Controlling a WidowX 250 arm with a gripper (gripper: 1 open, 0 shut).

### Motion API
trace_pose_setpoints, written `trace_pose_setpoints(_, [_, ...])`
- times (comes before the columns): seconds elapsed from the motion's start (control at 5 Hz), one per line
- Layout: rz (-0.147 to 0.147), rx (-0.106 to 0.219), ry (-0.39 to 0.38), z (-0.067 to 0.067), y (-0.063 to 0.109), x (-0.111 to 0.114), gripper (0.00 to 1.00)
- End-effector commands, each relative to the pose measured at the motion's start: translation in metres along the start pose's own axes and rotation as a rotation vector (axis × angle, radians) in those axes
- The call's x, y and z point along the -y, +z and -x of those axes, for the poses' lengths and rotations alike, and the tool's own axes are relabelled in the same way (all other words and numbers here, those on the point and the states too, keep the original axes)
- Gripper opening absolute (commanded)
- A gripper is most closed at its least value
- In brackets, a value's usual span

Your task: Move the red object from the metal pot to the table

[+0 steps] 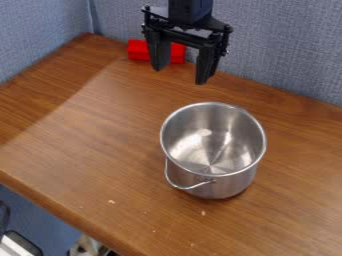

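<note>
Behind the shiny round steel pot (214, 150), the black two-fingered tool (185, 47) stands wide open, gripping nothing; descending carelessly could knock the red rectangular block (139, 50).

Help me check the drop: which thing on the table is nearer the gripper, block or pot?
The red block near the far edge of the table, by the open jaws; the metal pot stands farther off, nearer the camera.

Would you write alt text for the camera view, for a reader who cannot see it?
An empty metal pot stands on a wooden table, its thin handle hanging at its side. Behind it, a black robot gripper hangs open in front of a red block near the table's far edge.
</note>
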State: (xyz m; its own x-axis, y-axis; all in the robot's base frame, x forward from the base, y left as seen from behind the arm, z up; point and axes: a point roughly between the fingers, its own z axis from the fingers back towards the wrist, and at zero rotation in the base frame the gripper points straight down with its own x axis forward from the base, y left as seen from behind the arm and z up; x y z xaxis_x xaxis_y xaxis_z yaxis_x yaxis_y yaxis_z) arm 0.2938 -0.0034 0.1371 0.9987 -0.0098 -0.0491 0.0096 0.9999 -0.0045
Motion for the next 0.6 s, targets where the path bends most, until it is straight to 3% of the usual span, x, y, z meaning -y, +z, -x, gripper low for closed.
trace_pose_setpoints(0.0, [0.001,-0.015,0.000,0.000,-0.005,-0.001,1.00])
trace_pose_setpoints(0.2, [-0.016,-0.002,-0.025,-0.026,-0.010,-0.017,1.00])
trace_pose_setpoints(0.4, [-0.018,-0.012,-0.049,-0.029,-0.013,-0.021,1.00])
